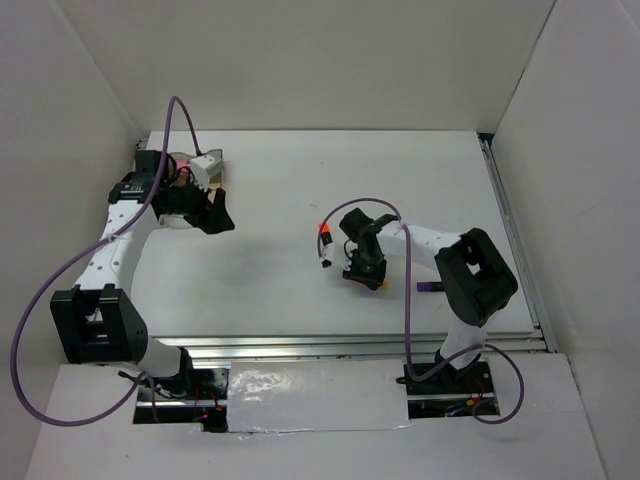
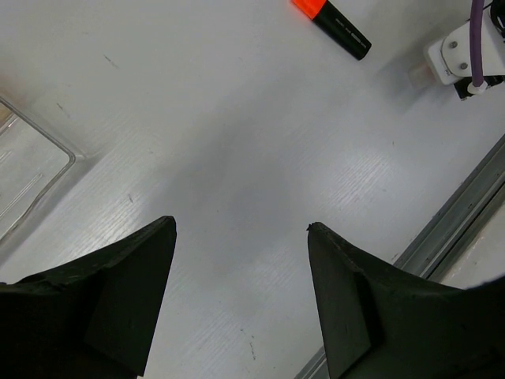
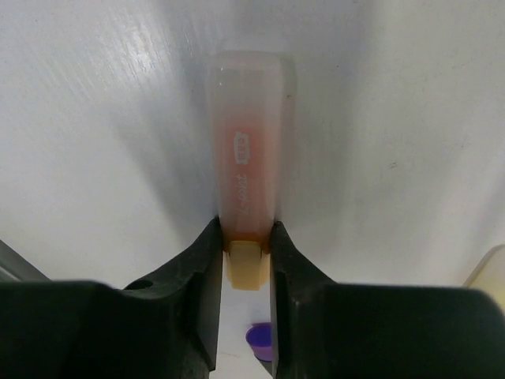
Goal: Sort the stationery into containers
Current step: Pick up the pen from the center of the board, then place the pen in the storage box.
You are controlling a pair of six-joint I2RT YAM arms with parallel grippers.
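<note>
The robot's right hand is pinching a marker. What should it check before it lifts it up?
1. Right gripper closed on the yellow-pink marker: ok, fingers press both sides.
2. Grip spot: not ok, it pinches near one end, so the marker may tip.
3. Marker off the table: cannot tell, it looks to be lying flat.
4. Left gripper open, holding nothing: ok.
5. Organiser tray free to reach: cannot tell, only a corner shows and the left arm hangs by it.
6. Orange-capped black highlighter out of the way: cannot tell, it lies close by.
</note>
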